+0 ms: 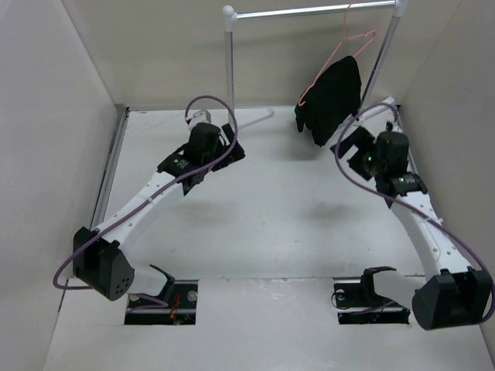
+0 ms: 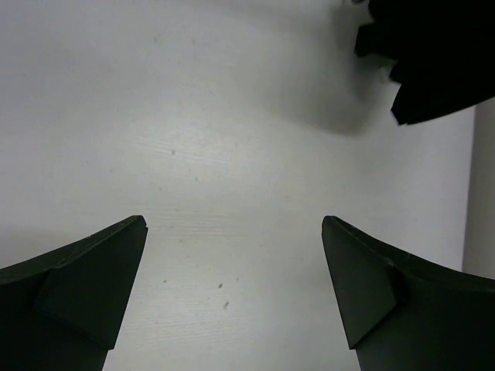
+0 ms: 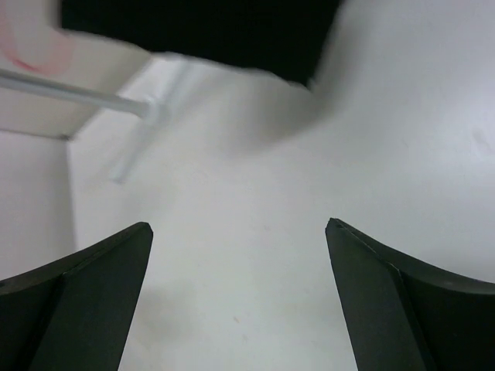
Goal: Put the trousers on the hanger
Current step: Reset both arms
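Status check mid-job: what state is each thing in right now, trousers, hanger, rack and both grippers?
trousers: draped over the hanger, hanging down.
hanger: hooked on the rack's rail, tilted.
rack: upright at the far side.
left gripper: open, holding nothing.
right gripper: open, holding nothing.

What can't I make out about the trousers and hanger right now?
- Top view: the hanger has its bottom bar hidden under the trousers; its hook on the rack is too thin to judge.
- Left wrist view: the trousers are cut off by the top-right corner.
- Right wrist view: the trousers are cut off by the top edge; the hanger is only a pink blur.
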`<state>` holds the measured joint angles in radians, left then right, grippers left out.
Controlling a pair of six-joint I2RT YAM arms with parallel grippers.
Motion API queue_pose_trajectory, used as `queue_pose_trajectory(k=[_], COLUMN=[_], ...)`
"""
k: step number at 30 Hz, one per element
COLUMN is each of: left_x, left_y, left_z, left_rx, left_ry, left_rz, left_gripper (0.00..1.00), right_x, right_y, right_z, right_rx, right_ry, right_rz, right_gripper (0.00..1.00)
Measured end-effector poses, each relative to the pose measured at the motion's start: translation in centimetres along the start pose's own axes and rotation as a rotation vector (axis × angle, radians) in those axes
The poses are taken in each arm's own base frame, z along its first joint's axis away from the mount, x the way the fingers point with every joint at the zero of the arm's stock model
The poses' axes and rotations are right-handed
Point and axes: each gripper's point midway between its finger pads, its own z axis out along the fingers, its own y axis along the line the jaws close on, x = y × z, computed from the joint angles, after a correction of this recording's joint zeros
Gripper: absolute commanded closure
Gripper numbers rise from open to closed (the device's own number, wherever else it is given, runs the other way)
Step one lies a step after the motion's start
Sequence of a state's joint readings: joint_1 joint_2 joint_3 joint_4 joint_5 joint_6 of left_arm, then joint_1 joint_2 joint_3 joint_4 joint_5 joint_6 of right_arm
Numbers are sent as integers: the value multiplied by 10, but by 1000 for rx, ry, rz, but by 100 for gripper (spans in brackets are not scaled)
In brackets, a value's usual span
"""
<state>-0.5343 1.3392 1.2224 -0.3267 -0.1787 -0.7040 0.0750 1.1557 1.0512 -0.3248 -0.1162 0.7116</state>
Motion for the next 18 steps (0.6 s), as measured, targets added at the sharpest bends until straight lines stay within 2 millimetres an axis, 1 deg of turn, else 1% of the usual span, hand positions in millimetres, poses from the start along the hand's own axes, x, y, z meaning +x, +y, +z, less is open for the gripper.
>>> queue_pose_trajectory(k=[2,5,7,9,11,13,15,18], left_x=[26,65,90,111,126,136,140,144], left_y=[5,14,22,29,33,34,33,30], left_z=[10,24,32,38,41,42,41,39], left_rx=[-17,-48,-78,-108,-129,-136,-135,-129], left_ry=[62,161,226,284,324,347,358,363], left_rz=[27,67,90,113,131,144,152,154], left_gripper=[0,0,0,0,0,0,0,0], right_x=[37,85,109,125,134,136,133,133], right_y=[-34,-75,-91,-100,-105,-106,-104,-110], right_z=[-4,-13,-19,-25,-31,-36,-39,-46], right_rx=[82,190,237,261,273,276,275,307], right_ry=[48,129,176,207,224,220,202,192], right_rz=[4,4,5,14,24,32,39,39], right_gripper=[0,0,0,0,0,0,0,0])
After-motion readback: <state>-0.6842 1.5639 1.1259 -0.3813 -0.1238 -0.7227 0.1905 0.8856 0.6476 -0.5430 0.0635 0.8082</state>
